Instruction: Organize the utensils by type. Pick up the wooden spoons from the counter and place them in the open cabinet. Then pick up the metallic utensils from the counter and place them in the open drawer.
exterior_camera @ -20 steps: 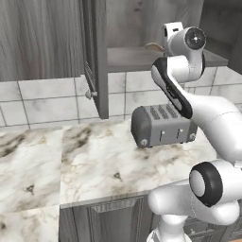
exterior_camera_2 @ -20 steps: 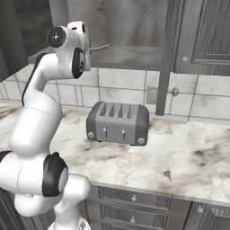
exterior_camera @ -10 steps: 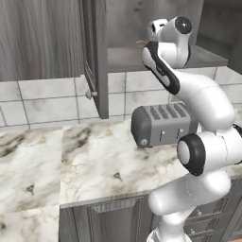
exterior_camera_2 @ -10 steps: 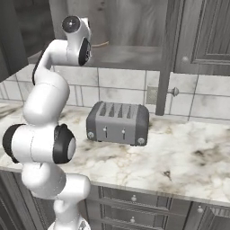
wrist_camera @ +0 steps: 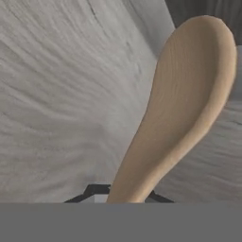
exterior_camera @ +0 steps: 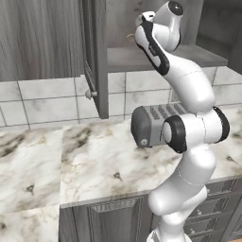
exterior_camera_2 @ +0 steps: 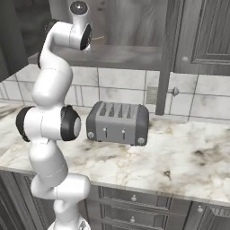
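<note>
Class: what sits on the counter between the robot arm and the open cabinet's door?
A grey toaster, seen in the right base view, stands on the counter there.

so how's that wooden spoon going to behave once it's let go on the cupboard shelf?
The wooden spoon looks like one solid, slim piece, so probably stiff and light. Its bowl is broad and flat, so it should settle rather than roll. The gripper pinches only the handle end, so it may pivot on release.

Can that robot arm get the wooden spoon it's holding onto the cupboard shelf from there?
Probably yes. The gripper is shut on the wooden spoon, already up at the open cabinet shelf, with nothing visible in between.
</note>
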### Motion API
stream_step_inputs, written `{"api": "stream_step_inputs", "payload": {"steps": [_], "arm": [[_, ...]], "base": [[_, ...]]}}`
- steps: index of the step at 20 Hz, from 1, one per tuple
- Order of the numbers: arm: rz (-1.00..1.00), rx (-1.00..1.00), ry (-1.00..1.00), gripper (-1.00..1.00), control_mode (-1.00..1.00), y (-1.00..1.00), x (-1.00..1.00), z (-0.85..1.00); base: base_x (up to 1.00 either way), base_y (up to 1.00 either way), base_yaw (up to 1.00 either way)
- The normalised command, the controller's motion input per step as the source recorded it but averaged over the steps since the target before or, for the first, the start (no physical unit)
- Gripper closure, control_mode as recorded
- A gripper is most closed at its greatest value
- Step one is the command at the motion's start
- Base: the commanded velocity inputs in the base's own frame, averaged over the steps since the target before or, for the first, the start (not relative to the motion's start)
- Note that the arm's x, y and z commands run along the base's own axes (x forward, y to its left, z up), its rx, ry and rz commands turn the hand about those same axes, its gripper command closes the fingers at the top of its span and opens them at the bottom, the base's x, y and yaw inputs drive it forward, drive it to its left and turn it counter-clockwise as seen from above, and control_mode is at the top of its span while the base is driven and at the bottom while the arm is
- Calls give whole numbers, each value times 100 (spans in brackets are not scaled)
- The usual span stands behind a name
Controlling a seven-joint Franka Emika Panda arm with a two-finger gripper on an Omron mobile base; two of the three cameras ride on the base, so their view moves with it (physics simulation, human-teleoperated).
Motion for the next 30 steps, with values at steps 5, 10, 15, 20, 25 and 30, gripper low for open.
{"api": "stream_step_inputs", "payload": {"steps": [5,10,15,20,25,30], "arm": [[2,-15,-5,100,-100,29,-13,-92],[0,-15,-20,-100,-100,13,-12,-97],[1,-1,-30,-100,-100,0,-1,-33],[11,2,1,-100,-100,-16,8,4],[11,-12,35,-100,-100,-47,-4,0],[3,-32,43,-100,-100,-53,-3,-10]], "base": [[0,0,0],[0,0,0],[0,0,0],[0,0,0],[0,0,0],[0,0,0]]}}
